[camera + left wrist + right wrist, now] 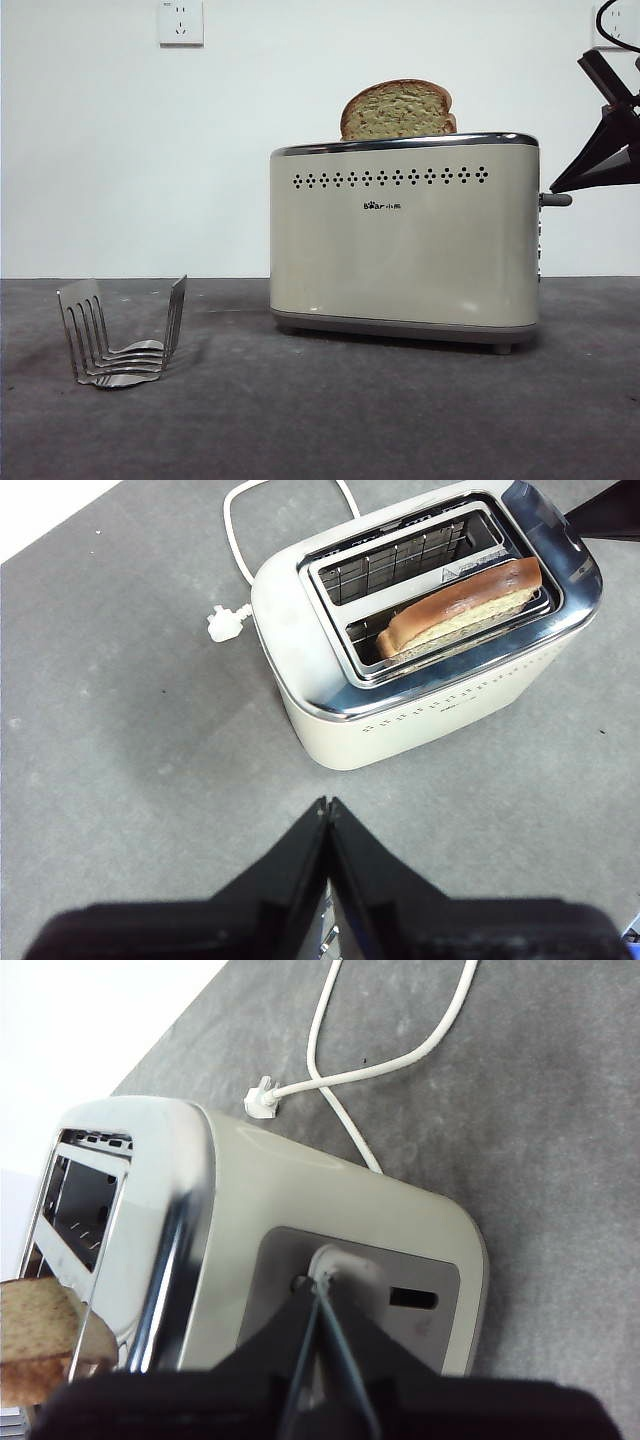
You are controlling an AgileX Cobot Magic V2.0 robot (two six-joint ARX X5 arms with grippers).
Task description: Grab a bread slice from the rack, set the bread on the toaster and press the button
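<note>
At the toaster's (405, 240) end, the shut right gripper (318, 1290) is set on the lever (556, 200); bread (398, 110) is slotted, so pressing down is needed. The left gripper (327, 808) waits, shut.

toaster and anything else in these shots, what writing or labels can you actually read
"bear": small dark logo on the toaster front, under the vent holes; the characters after it are too small to read.
Triangle mark inside the toaster's empty slot, left wrist view: too blurred to read.
Wall socket: no legible text.

One small logo on the toaster (404, 235)
It sits under the vent holes, reading roughly "bear" with two tiny characters too small to read.
</note>
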